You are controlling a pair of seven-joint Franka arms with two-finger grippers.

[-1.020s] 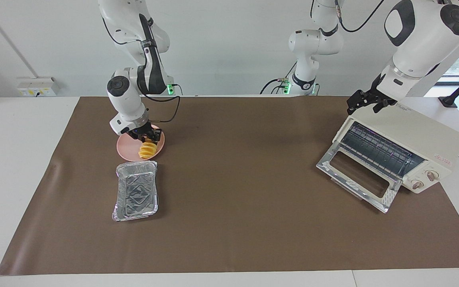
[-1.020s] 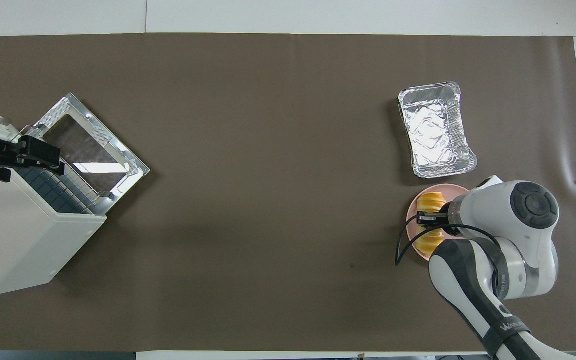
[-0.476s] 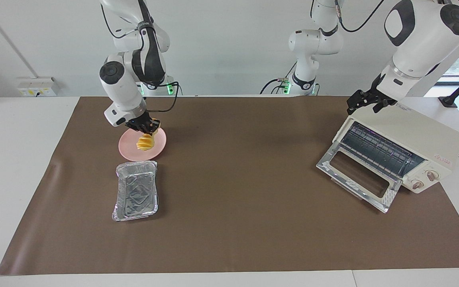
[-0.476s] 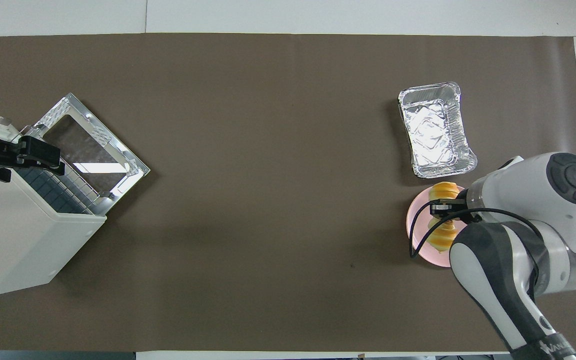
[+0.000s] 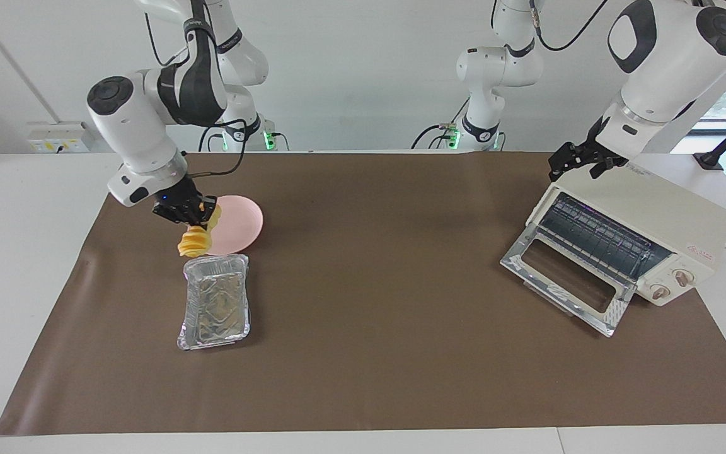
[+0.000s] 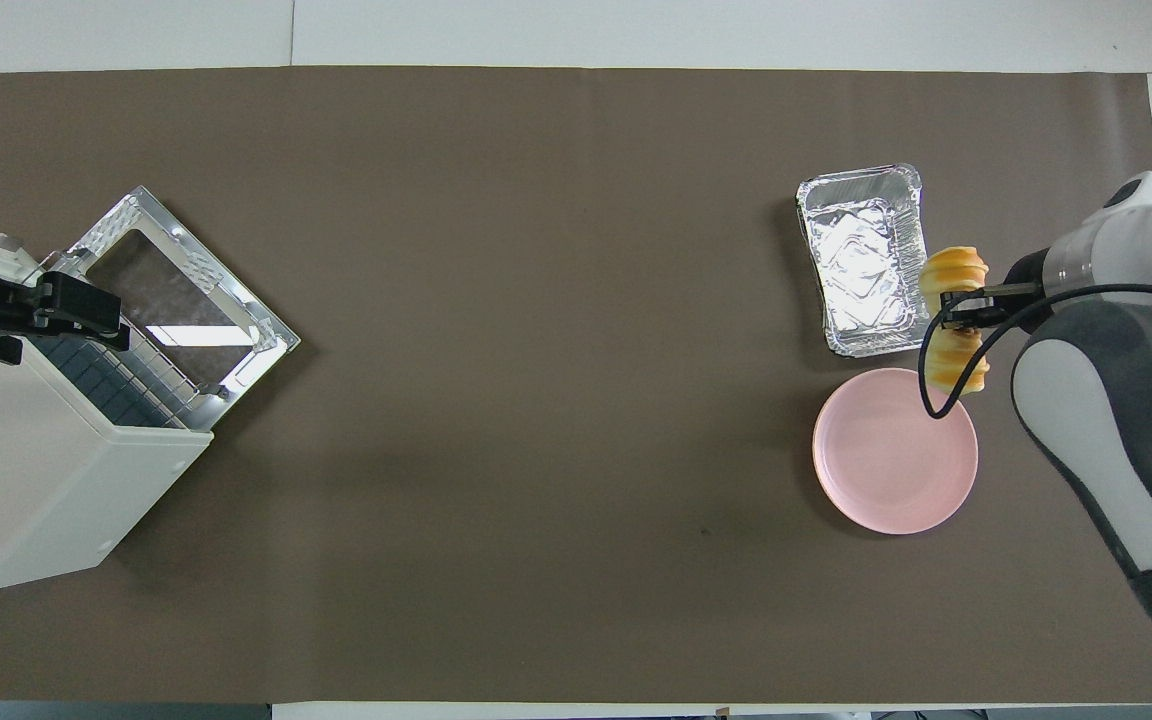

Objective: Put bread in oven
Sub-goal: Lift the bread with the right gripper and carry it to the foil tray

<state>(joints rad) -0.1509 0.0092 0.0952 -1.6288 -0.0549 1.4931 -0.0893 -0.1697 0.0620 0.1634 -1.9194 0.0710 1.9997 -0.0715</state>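
Bread (image 5: pixel 194 242): one, clamped in right gripper (image 5: pixel 190 215), airborne beside foil tray (image 5: pixel 215 309) (one), plate (image 5: pixel 237 224) (one). Oven (image 5: pixel 628 243): one, door down; left gripper (image 5: pixel 580 162) spread above it, fingertips indistinct.

One camera sits high across the surface (image 5: pixel 363 378) and faces the robots, so the oven (image 5: pixel 640 233) appears toward the left arm's end. The other hangs high above the mat and looks almost straight down. Both stand well back and share the whole brown mat, with the oven (image 6: pixel 46 470) turned half a turn between them.
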